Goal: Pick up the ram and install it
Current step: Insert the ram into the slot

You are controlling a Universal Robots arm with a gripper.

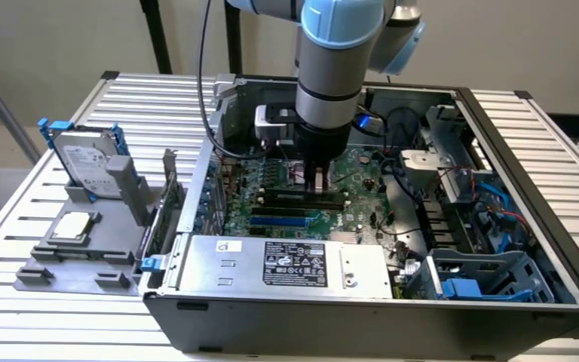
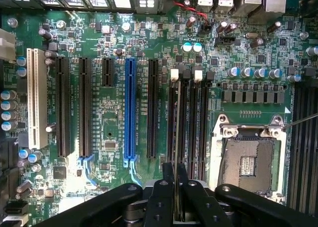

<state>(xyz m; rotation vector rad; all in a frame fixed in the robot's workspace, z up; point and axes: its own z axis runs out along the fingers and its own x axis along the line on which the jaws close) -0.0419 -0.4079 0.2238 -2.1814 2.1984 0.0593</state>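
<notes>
Nearest the exterior camera, a grey metal power supply [image 1: 284, 264] fronts the open computer case [image 1: 531, 143]. Beyond it, over the green motherboard [image 2: 114, 122], the black gripper [image 2: 176, 187] pinches the thin ram [image 2: 177, 137] edge-on, directly above the narrow black memory slots [image 2: 191, 122].

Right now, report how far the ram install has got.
Picked up: the hand is shut on the ram, seen edge-on as a thin strip between its fingers. In hand: the arm has it inside the open computer case, over the black memory slots beside the empty CPU socket. Left: seating it; the slots look empty, and whether the stick touches one I cannot tell.
</notes>
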